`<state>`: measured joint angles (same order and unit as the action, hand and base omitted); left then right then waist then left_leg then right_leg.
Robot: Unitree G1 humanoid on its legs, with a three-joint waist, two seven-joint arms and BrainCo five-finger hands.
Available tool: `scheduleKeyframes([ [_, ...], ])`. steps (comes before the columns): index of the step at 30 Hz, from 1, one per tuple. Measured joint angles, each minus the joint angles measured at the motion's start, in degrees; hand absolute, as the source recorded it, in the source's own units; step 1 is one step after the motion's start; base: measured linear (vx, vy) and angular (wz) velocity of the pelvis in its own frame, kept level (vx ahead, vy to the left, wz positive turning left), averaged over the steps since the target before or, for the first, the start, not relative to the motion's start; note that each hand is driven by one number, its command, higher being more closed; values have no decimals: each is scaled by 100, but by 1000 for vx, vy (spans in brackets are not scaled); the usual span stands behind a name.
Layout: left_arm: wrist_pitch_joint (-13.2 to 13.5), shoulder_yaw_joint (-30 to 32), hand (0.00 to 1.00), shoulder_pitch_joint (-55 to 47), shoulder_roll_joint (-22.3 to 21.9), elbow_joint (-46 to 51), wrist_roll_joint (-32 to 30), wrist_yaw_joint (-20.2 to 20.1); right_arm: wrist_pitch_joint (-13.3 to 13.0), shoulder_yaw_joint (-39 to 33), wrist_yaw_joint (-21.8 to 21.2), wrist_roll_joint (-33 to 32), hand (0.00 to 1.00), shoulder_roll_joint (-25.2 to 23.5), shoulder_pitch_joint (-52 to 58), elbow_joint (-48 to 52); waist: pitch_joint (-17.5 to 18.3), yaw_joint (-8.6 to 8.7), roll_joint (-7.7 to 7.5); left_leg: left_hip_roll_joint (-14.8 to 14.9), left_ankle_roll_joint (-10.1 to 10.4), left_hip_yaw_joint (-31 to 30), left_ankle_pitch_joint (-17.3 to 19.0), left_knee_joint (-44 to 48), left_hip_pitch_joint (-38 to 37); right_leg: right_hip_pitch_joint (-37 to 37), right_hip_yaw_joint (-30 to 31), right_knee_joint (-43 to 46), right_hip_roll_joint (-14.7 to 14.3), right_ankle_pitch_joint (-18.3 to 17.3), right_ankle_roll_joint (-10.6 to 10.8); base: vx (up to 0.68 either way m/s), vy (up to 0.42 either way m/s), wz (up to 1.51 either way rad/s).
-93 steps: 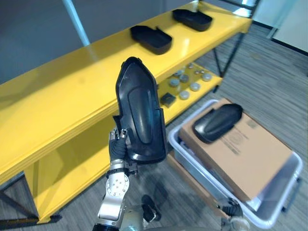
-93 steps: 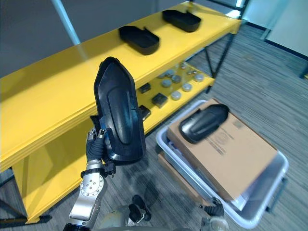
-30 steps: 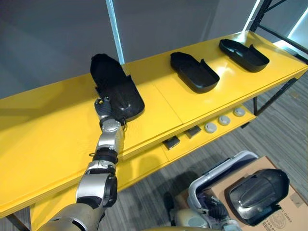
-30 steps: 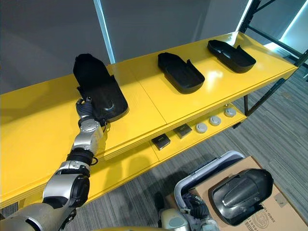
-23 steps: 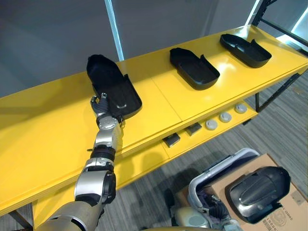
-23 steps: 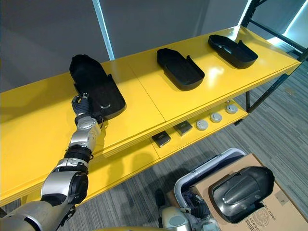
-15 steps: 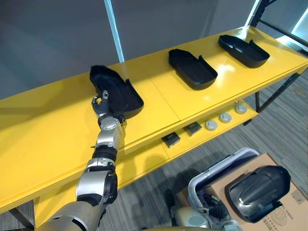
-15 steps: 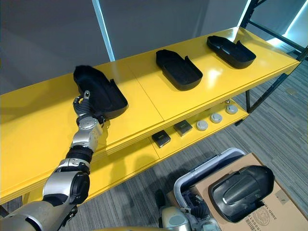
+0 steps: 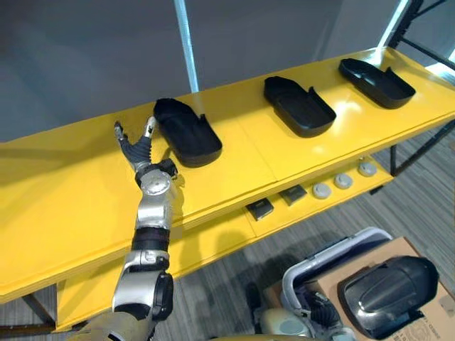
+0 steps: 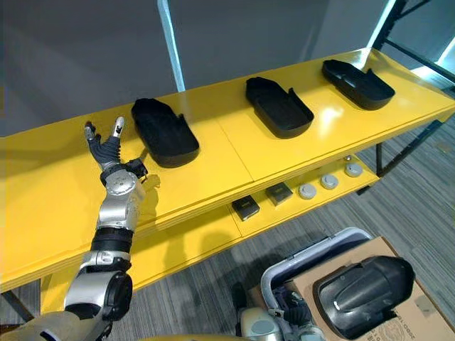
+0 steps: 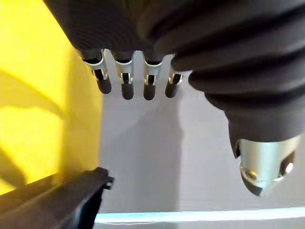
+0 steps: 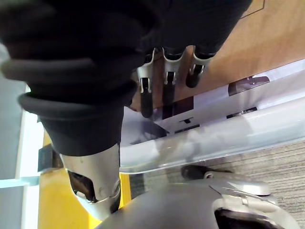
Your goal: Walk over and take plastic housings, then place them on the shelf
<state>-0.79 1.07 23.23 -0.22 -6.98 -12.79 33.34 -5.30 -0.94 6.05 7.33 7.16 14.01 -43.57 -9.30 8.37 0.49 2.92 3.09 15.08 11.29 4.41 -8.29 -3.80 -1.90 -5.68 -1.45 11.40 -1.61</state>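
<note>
Three black plastic housings lie hollow side up along the yellow shelf top (image 9: 85,206): the nearest one (image 9: 188,133), a middle one (image 9: 299,106) and a far one (image 9: 377,73). My left hand (image 9: 139,150) is open, fingers spread and empty, just left of the nearest housing and apart from it. In the left wrist view its straight fingers (image 11: 126,82) point past that housing's edge (image 11: 57,205). A fourth housing (image 9: 387,285) rests dome up on a cardboard box at lower right. My right hand (image 12: 146,95) hangs open with straight fingers over that box.
The cardboard box (image 12: 276,33) sits in a grey plastic bin (image 9: 321,257) on the carpet floor. The lower shelf (image 9: 213,245) carries small round parts (image 9: 343,180) and black square blocks (image 9: 259,209). A pale blue post (image 9: 188,42) rises behind the shelf.
The left hand has let go of the housing, which now lies flat on the shelf. The hand has opened and drawn back to the left. The camera view has shifted slightly.
</note>
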Motion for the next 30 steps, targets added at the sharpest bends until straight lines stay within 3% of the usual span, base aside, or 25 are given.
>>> scheduleKeyframes([
  [8,127,-1018,100,-879,77,32,-1295,-590,-111,-27,-7,0,0,-6,-7,-52,-23,7,44,43,-2,103,49,56,10,-6,67,-1,-42,-43,62,-17,47,-4],
  [16,119,-1269,100,-862,301,-267,-2287,-841,-207,31,-18,4,0,7,-30,-61,-27,29,64,108,35,335,97,50,63,-155,243,0,-145,-46,66,2,32,-15],
  [30,-124,-1241,100,-442,536,-1285,-2457,-940,-214,143,-6,7,0,67,-129,-185,-32,70,74,107,60,556,113,44,69,-252,418,1,-195,-10,27,6,51,-7],
])
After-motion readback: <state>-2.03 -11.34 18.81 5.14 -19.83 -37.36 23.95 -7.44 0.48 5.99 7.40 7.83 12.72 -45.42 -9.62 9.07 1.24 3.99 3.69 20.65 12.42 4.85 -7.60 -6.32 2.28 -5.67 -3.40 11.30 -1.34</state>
